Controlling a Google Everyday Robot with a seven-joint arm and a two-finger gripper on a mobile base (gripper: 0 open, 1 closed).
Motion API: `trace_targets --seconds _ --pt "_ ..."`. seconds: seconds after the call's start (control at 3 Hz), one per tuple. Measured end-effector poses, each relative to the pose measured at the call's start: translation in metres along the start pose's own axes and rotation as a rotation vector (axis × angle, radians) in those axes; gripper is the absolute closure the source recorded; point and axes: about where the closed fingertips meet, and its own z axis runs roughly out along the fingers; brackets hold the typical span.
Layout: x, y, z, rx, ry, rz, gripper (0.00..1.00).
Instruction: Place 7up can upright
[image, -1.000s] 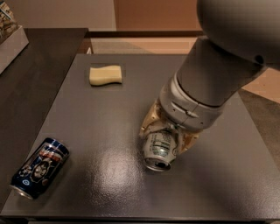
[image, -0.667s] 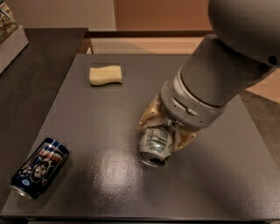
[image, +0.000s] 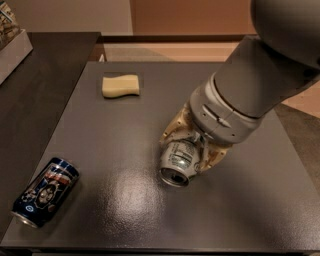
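Note:
The 7up can (image: 178, 161) is silver-grey with green lettering. It sits in my gripper (image: 192, 147) near the middle of the dark grey table (image: 125, 125). The can is tilted, its end facing down and toward the camera, close over the tabletop. My gripper's beige fingers (image: 172, 131) are shut around the can's upper body. The large grey arm comes in from the upper right and hides the back of the can.
A dark blue can with red-white graphics (image: 46, 191) lies on its side at the table's front left corner. A pale yellow sponge (image: 120, 85) lies at the back left. A darker counter (image: 40, 70) adjoins the table on the left.
The gripper with the can has shifted slightly back and the can has tipped a little more. The blue can and the sponge have not moved.

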Motion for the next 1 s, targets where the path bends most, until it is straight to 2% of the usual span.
trace_targets --seconds 0.33,0.67,1.0 --pt "0.017 0.008 0.002 0.016 -0.065 0.138 1.0" --pt "0.036 0.023 0.001 0.056 -0.128 0.291 1.0" --pt "0.059 0.04 -0.006 0.118 -0.171 0.491 1.0"
